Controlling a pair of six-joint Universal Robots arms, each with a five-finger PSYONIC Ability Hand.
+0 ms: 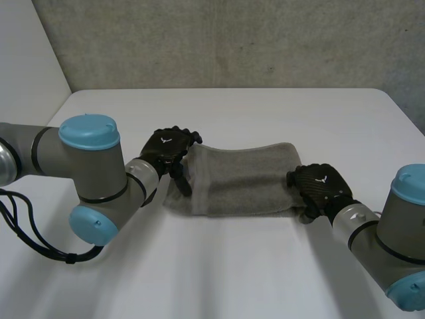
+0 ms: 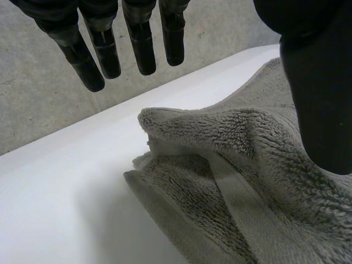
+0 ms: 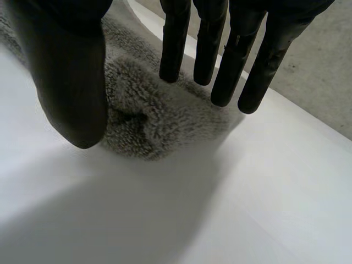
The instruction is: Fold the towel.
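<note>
Towel (image 1: 242, 176) lies on the desk (image 1: 232, 266) as a folded band. We find the left hand (image 1: 169, 147) and right hand (image 1: 320, 186) at its opposite ends, both held open, gripping nothing. Next fold, we judge, needs one end pinched first.

Grey arms (image 1: 53, 156) carry light-blue caps (image 1: 89, 131); black left hand (image 1: 169, 147) and right hand (image 1: 322, 186) seem white-marked.
</note>
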